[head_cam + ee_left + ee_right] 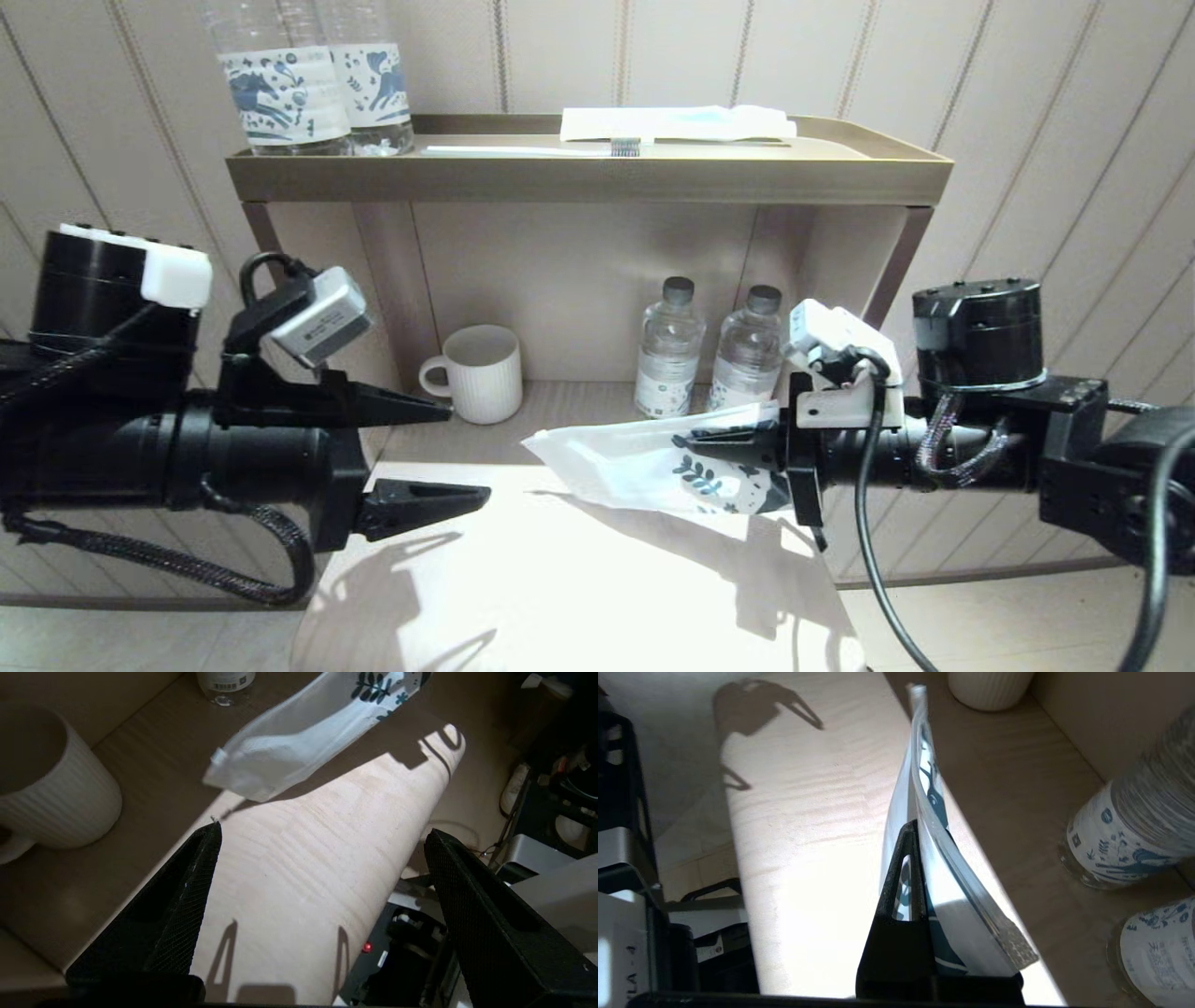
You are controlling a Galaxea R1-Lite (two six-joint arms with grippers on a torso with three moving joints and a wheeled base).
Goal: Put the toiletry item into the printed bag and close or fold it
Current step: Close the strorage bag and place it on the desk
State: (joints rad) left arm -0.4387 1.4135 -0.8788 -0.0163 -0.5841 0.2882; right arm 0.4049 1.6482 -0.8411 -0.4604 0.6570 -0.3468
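Right gripper pinching printed bag at its printed end, jaws pressed together on it, holding bag in air above wooden tabletop. Bag's plain end pointing toward white mug, hanging clear of tabletop, casting shadow on it. Left gripper hovering above tabletop just in front of mug, jaws spread wide, gripping nothing, apart from bag. Two small water bottles standing behind bag, beside mug, under shelf.

Printed bag, held aloft, blue-leaf end pinched
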